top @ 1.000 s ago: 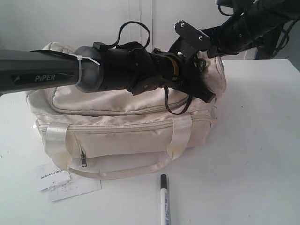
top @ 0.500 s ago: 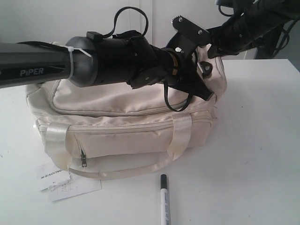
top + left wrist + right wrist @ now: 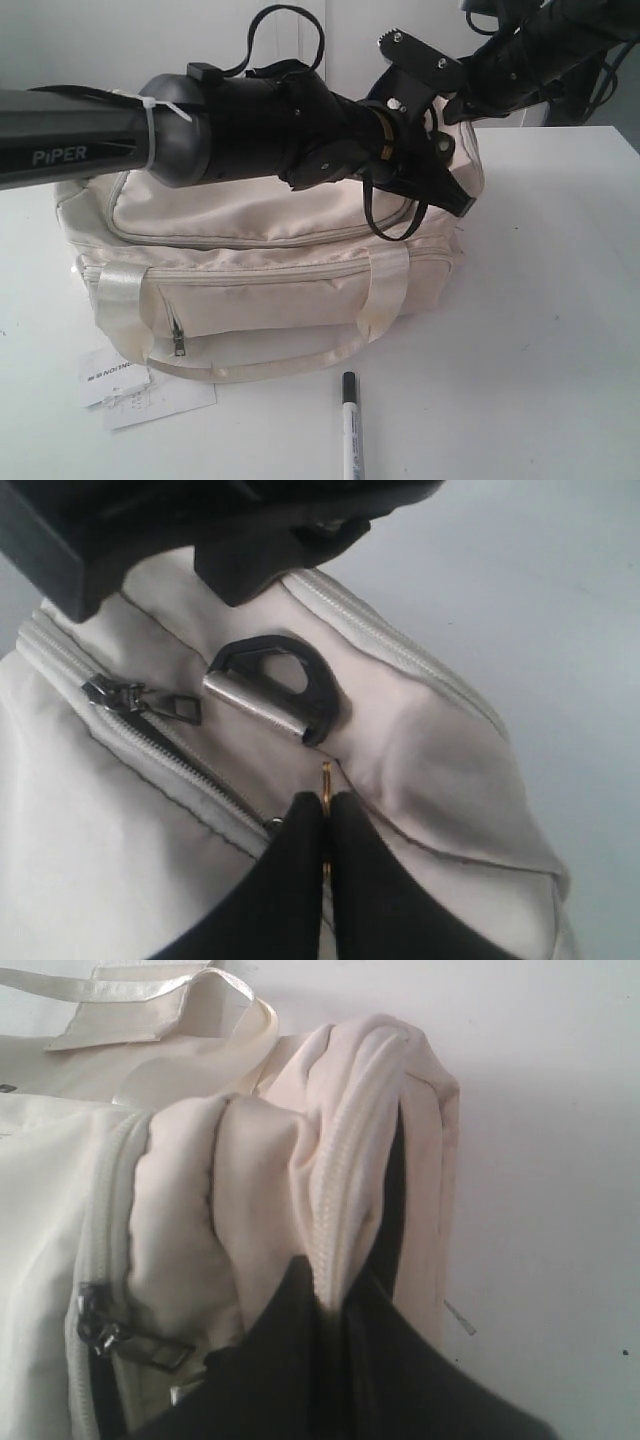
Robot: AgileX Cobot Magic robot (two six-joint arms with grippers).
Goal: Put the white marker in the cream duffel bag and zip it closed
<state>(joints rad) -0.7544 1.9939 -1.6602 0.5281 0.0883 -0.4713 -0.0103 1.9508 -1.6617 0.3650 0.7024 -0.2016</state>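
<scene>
The cream duffel bag [image 3: 270, 270] stands in the middle of the table. The white marker [image 3: 349, 425] with its black cap lies on the table in front of the bag, away from both grippers. My left gripper [image 3: 326, 802] reaches across the bag's top to its right end [image 3: 452, 197] and is shut on a small gold zipper pull [image 3: 326, 776], just below a black ring [image 3: 270, 685]. My right gripper [image 3: 338, 1285] is shut on the bag's bunched end fabric along a zipper edge [image 3: 340, 1190]. A dark gap [image 3: 393, 1210] shows beside it.
A white paper tag [image 3: 130, 388] lies by the bag's front left corner. A satin handle [image 3: 260, 365] droops over the bag's front onto the table. A dark zipper pull [image 3: 140, 705] rests on a second zipper track. White table lies to the right of the bag.
My left gripper has shifted a little to the right along the bag's top, still pinching the pull. The right gripper has stayed where it was. The marker has not moved.
</scene>
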